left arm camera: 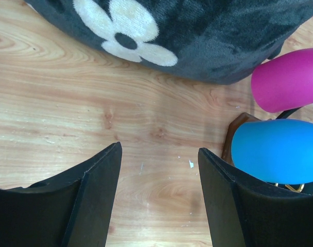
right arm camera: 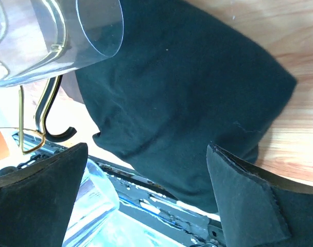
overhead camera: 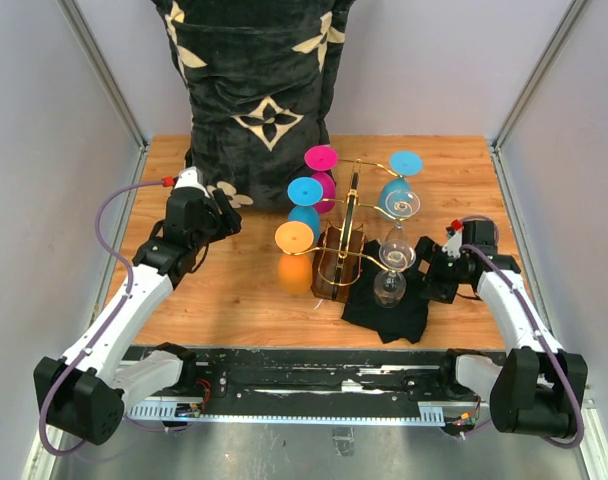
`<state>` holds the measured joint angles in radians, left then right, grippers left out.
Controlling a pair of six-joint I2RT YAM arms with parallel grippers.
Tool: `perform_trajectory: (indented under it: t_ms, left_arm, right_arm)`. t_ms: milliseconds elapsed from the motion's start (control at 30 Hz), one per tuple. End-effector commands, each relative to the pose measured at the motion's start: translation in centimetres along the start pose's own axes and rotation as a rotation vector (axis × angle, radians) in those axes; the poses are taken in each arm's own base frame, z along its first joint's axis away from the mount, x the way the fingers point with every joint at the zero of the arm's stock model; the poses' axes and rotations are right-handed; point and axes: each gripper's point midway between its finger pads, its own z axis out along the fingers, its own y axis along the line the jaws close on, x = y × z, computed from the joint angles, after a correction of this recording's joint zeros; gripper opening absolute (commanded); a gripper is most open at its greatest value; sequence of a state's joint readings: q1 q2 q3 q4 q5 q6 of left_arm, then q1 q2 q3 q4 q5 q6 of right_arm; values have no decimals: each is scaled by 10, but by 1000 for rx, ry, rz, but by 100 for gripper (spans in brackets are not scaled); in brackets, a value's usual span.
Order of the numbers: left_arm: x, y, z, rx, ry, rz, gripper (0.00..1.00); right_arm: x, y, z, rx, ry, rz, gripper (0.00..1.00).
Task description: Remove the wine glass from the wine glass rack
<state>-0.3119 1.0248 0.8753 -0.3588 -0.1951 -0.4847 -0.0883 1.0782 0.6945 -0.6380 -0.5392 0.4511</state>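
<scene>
A varnished wood-grain table [overhead camera: 234, 300] sits between pale grey walls [overhead camera: 44, 150], with a plush dark cushion [overhead camera: 259, 90] at its far edge. The gold-wire wine glass rack [overhead camera: 349, 250] stands mid-table. A clear wine glass [overhead camera: 389, 285] hangs on its near right, perhaps touching the black cloth [overhead camera: 399, 315]. The left claw [left arm camera: 159, 195] and right claw [right arm camera: 146, 200] gape, empty.

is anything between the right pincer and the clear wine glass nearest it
Nothing visible does. The right pincer stands open just beside the nearest clear wine glass on the rack; only the black cloth lies flat beneath them.
</scene>
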Motion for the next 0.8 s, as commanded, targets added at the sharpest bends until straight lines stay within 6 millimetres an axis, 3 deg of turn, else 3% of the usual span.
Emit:
perform_trajectory:
  t_ms: [0,167,367,500,600,767]
  left_arm:
    - [0,-15,5,61,1,-42,66]
    - [-7,-22,5,81,-5,-52,66]
    - [-11,-20,3,71,-21,-56,66]
    - [-13,-20,2,65,-27,-46,66]
    - [-16,-16,0,49,-35,-28,67]
    - [-17,-16,1,47,-39,-19,67]
  right_arm:
    - [14,2,20,-31,59,65,99]
    - [-1,-35,27,188,40,59,99]
    - [-56,-73,8,515,-38,-17,98]
    - [-79,-70,-3,585,-26,-51,98]
    - [-75,-53,-3,510,-38,-84,98]
    - [-38,-50,11,403,57,-107,99]
